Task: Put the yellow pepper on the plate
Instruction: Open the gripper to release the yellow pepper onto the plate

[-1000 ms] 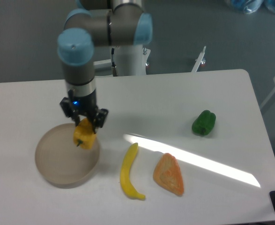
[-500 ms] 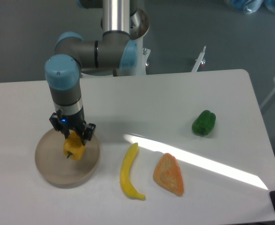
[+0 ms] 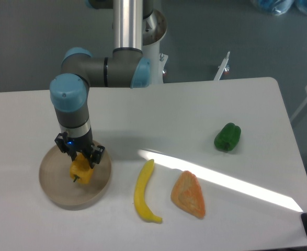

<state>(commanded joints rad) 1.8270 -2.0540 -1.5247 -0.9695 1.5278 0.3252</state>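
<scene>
Yellow pepper [image 3: 81, 171] now lower than half a second ago, sitting over the middle of the plate [image 3: 53, 185], looks at or just above its surface; contact can't be confirmed. Gripper [image 3: 80, 158] has come down with it, jaws clenched on the pepper's top, stem end pointing down-left. Likely means only release and retreat remain. Plate holds nothing else. On the counter [image 3: 195, 104] right of the plate: banana [image 3: 143, 192], orange wedge [image 3: 189, 194], green pepper [image 3: 227, 137] far right, all well apart from the plate
</scene>
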